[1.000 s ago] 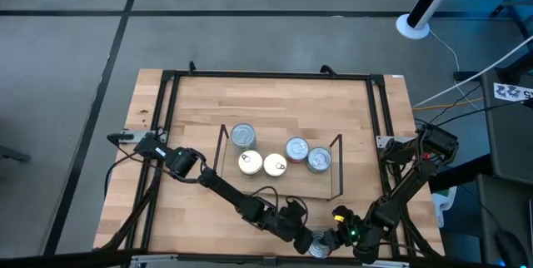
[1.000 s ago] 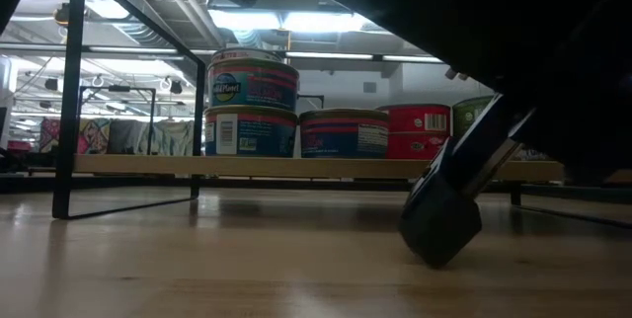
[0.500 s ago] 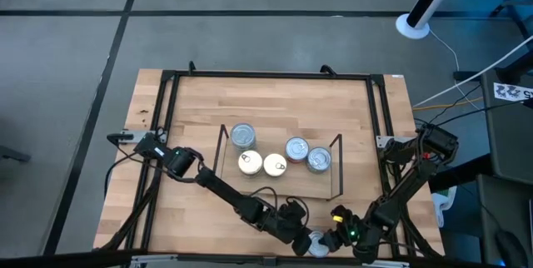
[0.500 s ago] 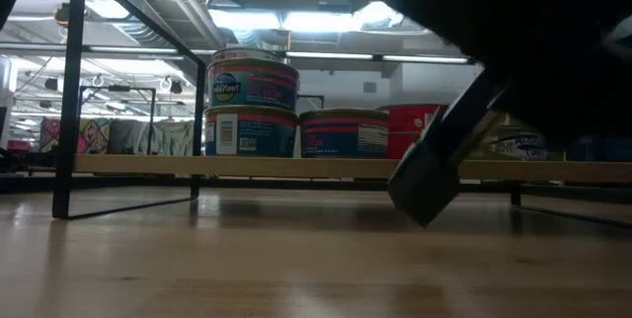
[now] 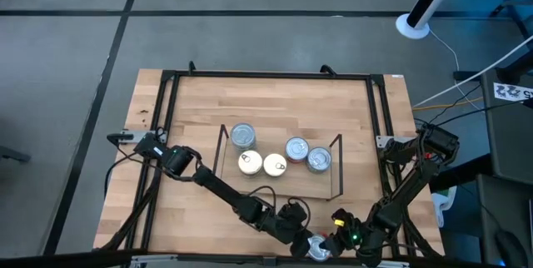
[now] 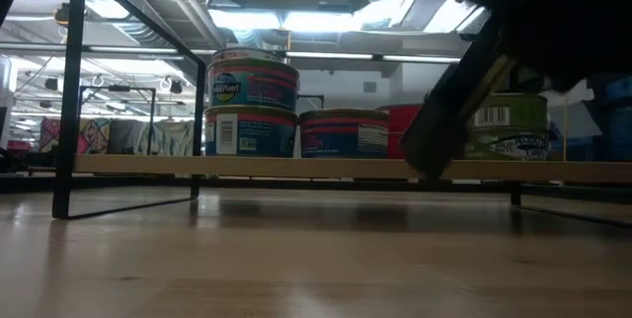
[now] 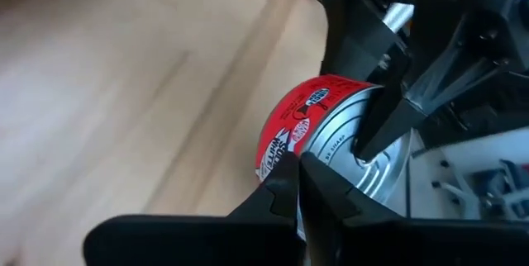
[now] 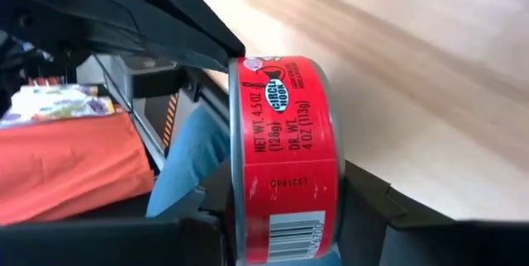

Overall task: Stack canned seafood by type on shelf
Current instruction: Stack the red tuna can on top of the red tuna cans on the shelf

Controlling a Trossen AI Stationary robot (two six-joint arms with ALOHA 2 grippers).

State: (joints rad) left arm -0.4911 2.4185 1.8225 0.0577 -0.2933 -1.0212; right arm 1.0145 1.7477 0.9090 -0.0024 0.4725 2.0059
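At the bottom edge of the overhead frame, the right hand (image 5: 326, 247) grips a flat red-labelled silver-topped tin (image 8: 285, 163) between its fingers above the wooden tabletop (image 5: 275, 101), the closed left hand (image 5: 301, 243) touching it.

Tins on the shelf, one red tin off it

We see a red-labelled tin (image 8: 285, 163) with a silver top at the table's near edge, clear of the shelf (image 5: 250, 191). On the light-wood board five tin tops show, three silver and two cream-white; from the low view, one blue-labelled tin (image 6: 253, 83) sits stacked on another.
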